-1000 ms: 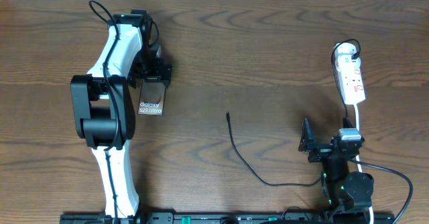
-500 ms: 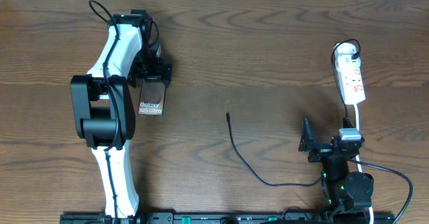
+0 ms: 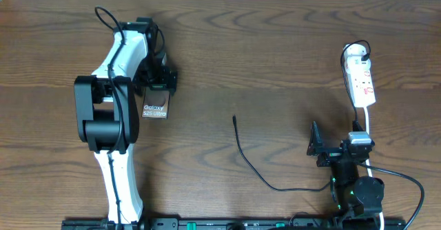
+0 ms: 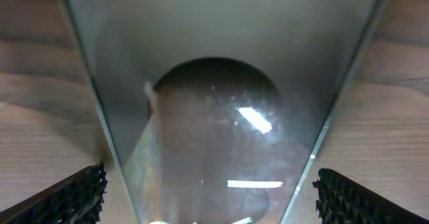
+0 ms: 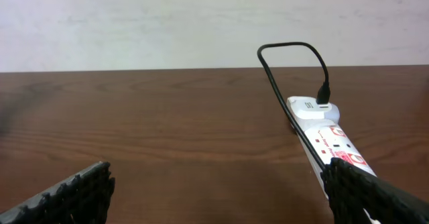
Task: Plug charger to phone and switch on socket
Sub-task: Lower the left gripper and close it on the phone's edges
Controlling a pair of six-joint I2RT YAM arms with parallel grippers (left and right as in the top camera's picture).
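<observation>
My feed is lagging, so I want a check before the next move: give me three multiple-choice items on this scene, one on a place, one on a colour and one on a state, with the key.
1. Where is the thin black charger cable's free plug tip?
A. On the brown wooden table, apart from the flat dark rectangular phone
B. Inside the phone's port
C. Held in the right jaws

2. What colour are the markings on the elongated white plastic power strip?
A. Green
B. Red
C. Blue

3. How does the right gripper stand?
A. Shut on the cable
B. Shut on the phone
C. Open, holding nothing

Key: 1 A, the tip lies alone on the wood; 2 B, red print shows in the right wrist view; 3 C, its jaws are wide apart with nothing between them.
</observation>
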